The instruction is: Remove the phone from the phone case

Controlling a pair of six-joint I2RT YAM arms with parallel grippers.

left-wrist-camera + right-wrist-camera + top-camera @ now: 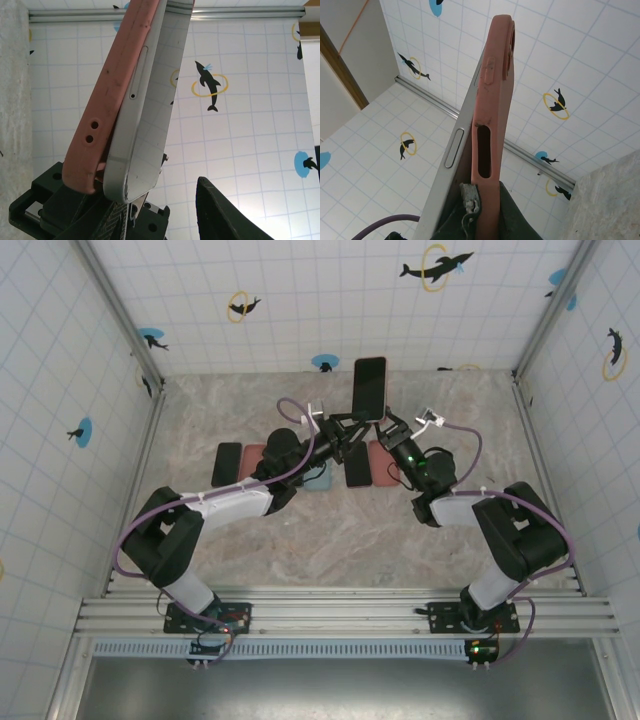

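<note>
The marbled counter (350, 540) is boxed in by white tiled walls (330, 300) with dolphin stickers. A metal rail (340, 612) runs along its near edge.

Above mid-counter, nearer the far edge, the right arm holds the phone (369, 388) upright with its screen dark. In the left wrist view the pink case (115, 85) is peeled off the phone's (155, 100) silver edge at the lower end. The left fingers (225, 215) are apart: one stands clear of the phone, the other is hidden behind it.

The right fingers (509, 220) are clamped on the bottom of phone (455, 150) and case (492, 115). I cannot tell which of the two they touch.

A spare phone (227, 464) and a blue case (318, 480) lie mid-counter, partly hidden by the arms.
</note>
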